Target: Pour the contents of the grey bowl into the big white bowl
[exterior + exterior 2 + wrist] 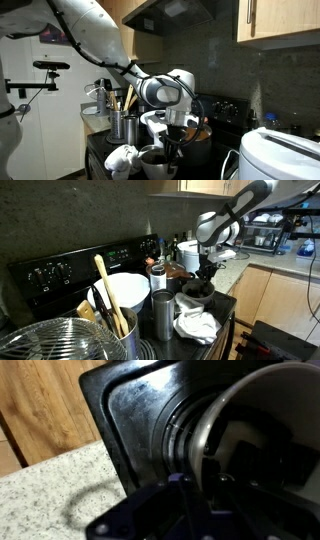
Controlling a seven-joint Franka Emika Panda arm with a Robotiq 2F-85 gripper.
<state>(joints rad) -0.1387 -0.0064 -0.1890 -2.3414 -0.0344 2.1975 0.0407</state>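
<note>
The grey bowl [152, 157] sits on the black stove, near its front edge, in both exterior views [199, 293]. My gripper [176, 143] is down at the bowl's rim [206, 278]. In the wrist view the bowl's pale shiny inside [255, 400] fills the right side. My dark fingers [195, 510] straddle its thin rim, close together, gripping it. The big white bowl [155, 121] stands to the left of the grey bowl on the stove [120, 288]. The grey bowl's contents are hidden.
A dark pot [203, 140] with orange contents stands next to the gripper. A white cloth [196, 326] lies beside the grey bowl. A metal cup [163, 315], a utensil holder with wooden spoons [110, 320] and a boxy white appliance [282, 155] stand nearby.
</note>
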